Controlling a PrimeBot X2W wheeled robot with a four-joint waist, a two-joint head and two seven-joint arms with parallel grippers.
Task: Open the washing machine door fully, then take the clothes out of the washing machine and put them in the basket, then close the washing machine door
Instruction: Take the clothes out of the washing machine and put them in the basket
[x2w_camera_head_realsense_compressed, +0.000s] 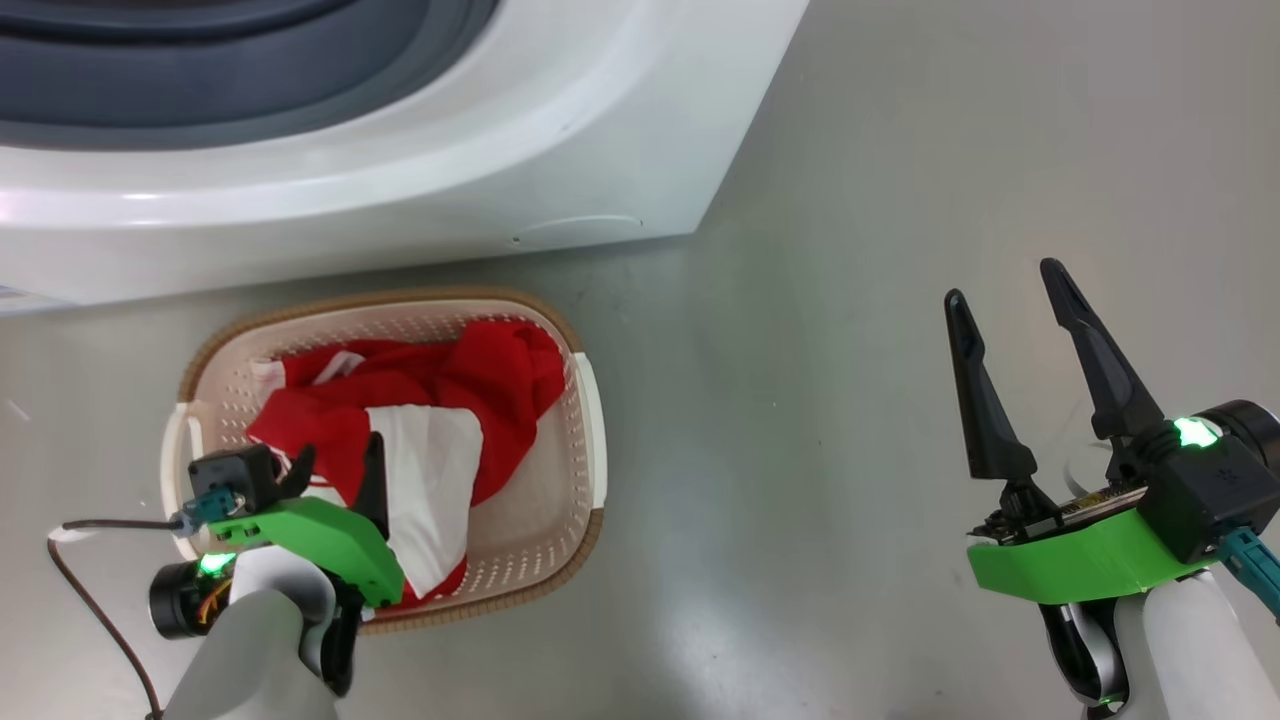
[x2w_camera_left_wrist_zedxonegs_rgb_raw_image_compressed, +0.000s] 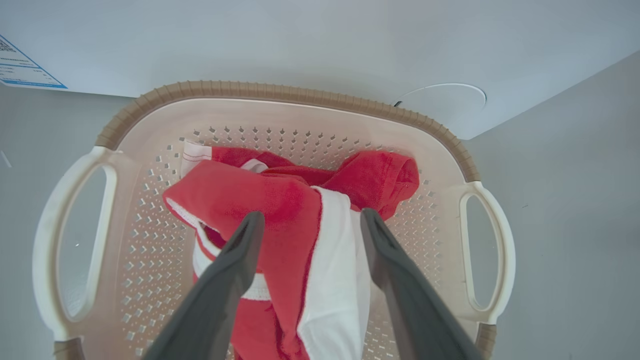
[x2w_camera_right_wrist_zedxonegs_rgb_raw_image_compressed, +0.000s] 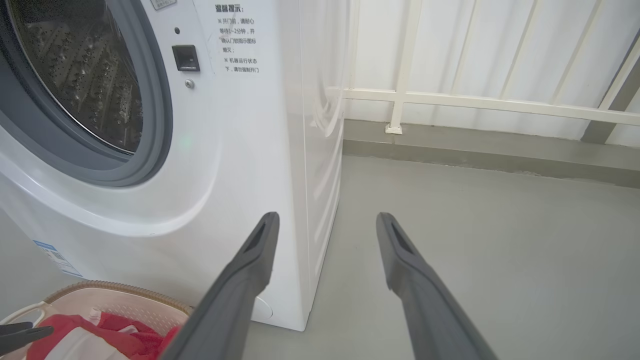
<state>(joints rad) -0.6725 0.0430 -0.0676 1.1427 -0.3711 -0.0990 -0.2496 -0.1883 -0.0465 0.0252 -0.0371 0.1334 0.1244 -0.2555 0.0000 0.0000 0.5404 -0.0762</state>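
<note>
Bright red soft fabric clothes (x2w_camera_left_wrist_zedxonegs_rgb_raw_image_compressed: 240, 195), broad white panel, crumpled inside cream perforated plastic basket (x2w_camera_left_wrist_zedxonegs_rgb_raw_image_compressed: 280, 91) with brown woven-look rim. Basket on grey floor (x2w_camera_head_realsense_compressed: 850, 400), just before white boxy washing machine (x2w_camera_head_realsense_compressed: 450, 170). Left gripper (x2w_camera_left_wrist_zedxonegs_rgb_raw_image_compressed: 311, 214): fingers spread over clothes, gripping nothing. Right gripper (x2w_camera_head_realsense_compressed: 1002, 280): fingers spread, empty.

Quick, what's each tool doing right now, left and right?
Left tool: open, fingers spread over the clothes in the basket.
Right tool: open, empty, above the floor.

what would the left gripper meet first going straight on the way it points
The left gripper would probably meet the clothes heaped in the basket first; how far off is unclear.
</note>
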